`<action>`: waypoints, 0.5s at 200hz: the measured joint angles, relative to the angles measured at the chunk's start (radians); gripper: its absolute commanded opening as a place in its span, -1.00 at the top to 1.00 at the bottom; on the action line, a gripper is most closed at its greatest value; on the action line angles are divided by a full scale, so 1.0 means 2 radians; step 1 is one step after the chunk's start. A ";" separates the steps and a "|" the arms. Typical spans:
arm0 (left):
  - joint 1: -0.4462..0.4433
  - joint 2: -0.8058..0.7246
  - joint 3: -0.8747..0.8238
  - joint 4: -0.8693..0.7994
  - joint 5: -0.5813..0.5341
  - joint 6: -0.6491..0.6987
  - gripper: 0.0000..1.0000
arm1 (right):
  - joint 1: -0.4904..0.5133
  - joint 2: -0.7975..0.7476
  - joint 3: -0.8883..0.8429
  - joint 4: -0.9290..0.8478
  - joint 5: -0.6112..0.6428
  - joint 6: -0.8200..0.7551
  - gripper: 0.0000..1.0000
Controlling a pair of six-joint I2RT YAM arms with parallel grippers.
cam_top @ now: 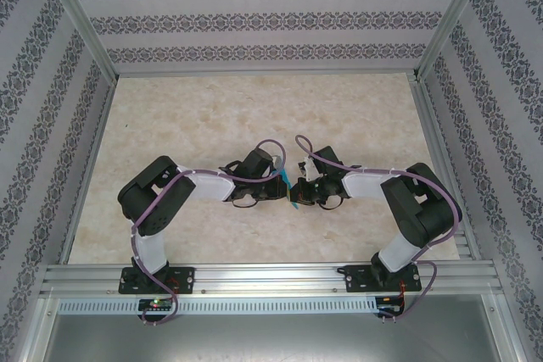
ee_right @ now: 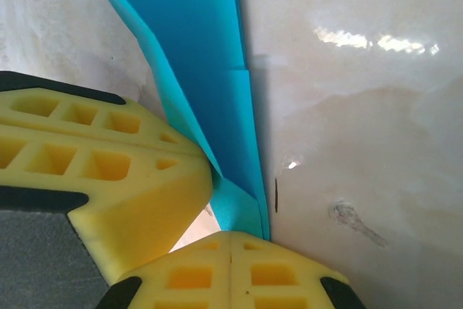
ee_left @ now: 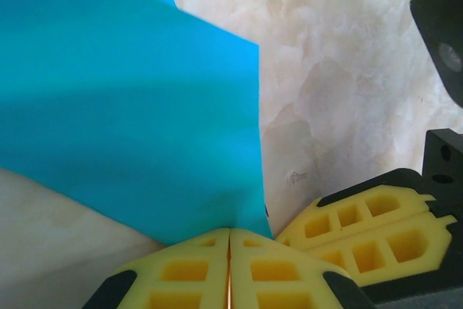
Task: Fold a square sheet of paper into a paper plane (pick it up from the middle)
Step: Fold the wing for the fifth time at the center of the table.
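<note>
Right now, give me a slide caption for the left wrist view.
Left gripper shut on the teal paper above a marble table, right gripper alongside.

Patterned walls (cam_top: 254, 23), marble tabletop (cam_top: 212, 116)

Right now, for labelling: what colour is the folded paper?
Plain teal-blue folded paper, clearest in left wrist view.

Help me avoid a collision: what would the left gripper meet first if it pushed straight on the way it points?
The left gripper would meet the teal paper it pinches; past that, probably the tabletop. The right gripper's fingers sit close alongside, depth unclear.
</note>
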 measured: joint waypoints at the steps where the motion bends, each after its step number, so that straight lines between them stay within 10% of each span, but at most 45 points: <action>1: 0.000 0.000 0.000 -0.001 0.000 0.000 0.81 | 0.000 0.000 0.000 0.000 0.000 0.000 0.91; 100: 0.058 0.023 0.056 -0.071 0.012 0.045 0.81 | 0.000 0.002 -0.002 0.005 -0.002 0.002 0.90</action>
